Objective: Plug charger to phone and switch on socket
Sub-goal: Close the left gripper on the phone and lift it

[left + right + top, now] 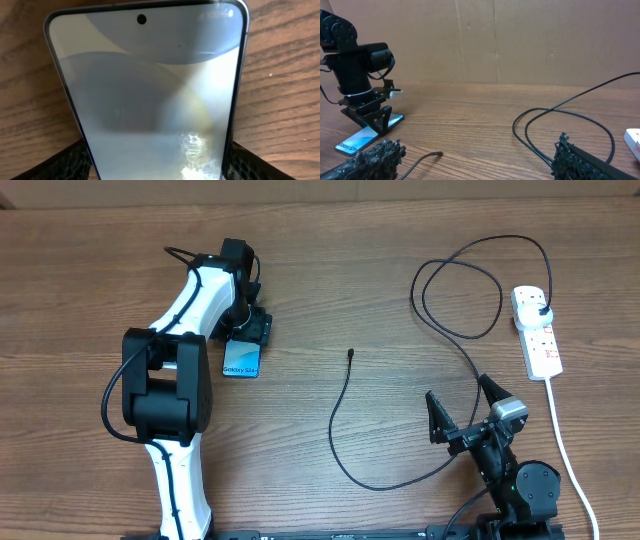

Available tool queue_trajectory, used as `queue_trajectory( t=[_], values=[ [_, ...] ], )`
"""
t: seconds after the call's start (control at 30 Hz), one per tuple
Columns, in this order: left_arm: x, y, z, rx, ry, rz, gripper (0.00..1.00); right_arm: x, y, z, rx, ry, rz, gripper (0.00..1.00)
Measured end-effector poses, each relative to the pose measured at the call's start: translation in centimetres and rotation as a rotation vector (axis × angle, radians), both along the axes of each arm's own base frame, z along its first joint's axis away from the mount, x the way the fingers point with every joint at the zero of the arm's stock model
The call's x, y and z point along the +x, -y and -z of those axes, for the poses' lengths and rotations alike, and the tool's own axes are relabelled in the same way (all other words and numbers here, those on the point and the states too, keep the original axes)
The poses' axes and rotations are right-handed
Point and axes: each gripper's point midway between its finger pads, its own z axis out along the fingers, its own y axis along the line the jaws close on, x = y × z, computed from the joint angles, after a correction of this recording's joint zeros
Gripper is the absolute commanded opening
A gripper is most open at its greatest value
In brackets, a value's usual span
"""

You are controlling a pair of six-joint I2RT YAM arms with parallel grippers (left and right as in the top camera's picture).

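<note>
We log the phone [241, 361] flat on the counter [330, 280], screen up and lit, under the left arm. The charger [345, 410] has its plug [541, 309] seated in the socket [537, 340] at far right. Its connector tip [351, 352] lies loose, well apart from the phone, so both steps look undone. The switches are too small to read.

The left arm is stretched forward with its wrist down. The left fingers [70, 162] straddle the phone's long edges, and we cannot tell whether they grip. The right arm is folded near its base, with the right fingers [436, 420] spread wide and empty.
</note>
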Motion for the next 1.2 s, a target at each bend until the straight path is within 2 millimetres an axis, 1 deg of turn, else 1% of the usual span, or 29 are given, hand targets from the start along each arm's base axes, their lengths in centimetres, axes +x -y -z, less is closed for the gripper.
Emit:
queue_trajectory(
  t=[0.17,0.27,0.33,0.43,0.57,0.7,0.87,1.07,1.13,1.2],
  values=[
    [-1.0,0.0,-0.2,0.002,-0.049,-0.021,0.76,0.0,0.0,0.0,0.0,0.001,0.001,1.0],
    [-0.9,0.2,-0.4,-0.01,-0.068,-0.031,0.76,0.0,0.0,0.0,0.0,-0.001,0.0,1.0],
    [-0.7,0.3,-0.9,-0.014,-0.072,-0.031,0.76,0.0,0.0,0.0,0.0,0.0,0.0,1.0],
    [0.3,0.6,-2.3,-0.022,-0.052,-0.031,0.76,0.0,0.0,0.0,0.0,0.001,0.001,1.0],
    [0.9,0.7,-3.7,-0.026,-0.034,-0.031,0.76,0.0,0.0,0.0,0.0,0.0,0.0,1.0],
    [1.4,1.0,-5.1,-0.041,-0.021,-0.033,0.73,0.0,0.0,0.0,0.0,0.0,0.0,1.0],
    [2.6,1.4,-8.0,-0.062,0.024,-0.048,0.69,0.0,0.0,0.0,0.0,0.0,0.0,1.0],
    [3.1,1.6,-10.8,-0.077,0.052,-0.071,0.68,0.0,0.0,0.0,0.0,0.0,0.0,1.0],
    [3.2,1.8,-11.5,-0.09,0.063,-0.081,0.68,0.0,0.0,0.0,0.0,0.0,0.0,1.0],
    [3.0,2.2,-11.7,-0.111,0.054,-0.088,0.66,0.0,0.0,0.0,0.0,0.0,0.0,1.0]
  ],
)
